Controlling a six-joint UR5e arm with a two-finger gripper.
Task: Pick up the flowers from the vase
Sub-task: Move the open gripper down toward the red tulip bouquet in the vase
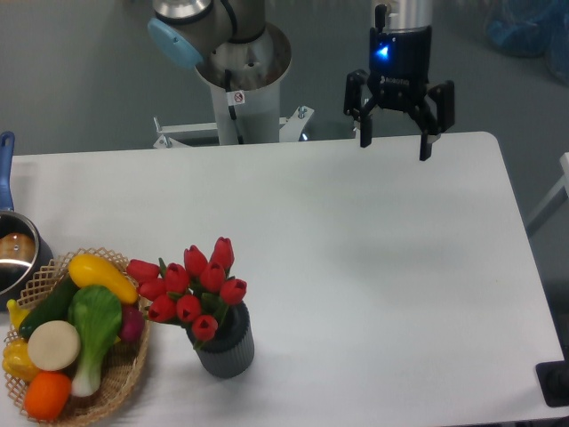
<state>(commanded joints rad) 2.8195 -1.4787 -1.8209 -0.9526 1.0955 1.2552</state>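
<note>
Red tulip flowers (191, 289) in ribbed vase (226, 348)

basket (116, 391) crowds flowers (191, 289), right side open

Even, soft overhead light — the white table (356, 267) shows faint shadows (no harsh glare), focus slightly soft throughout.

Your tool (394, 142) hangs wide open above the tabletop's (356, 258) far edge. Well away, down to its left in view, the flowers (191, 289) stand in the vase (227, 349) beside a basket (116, 387).
</note>
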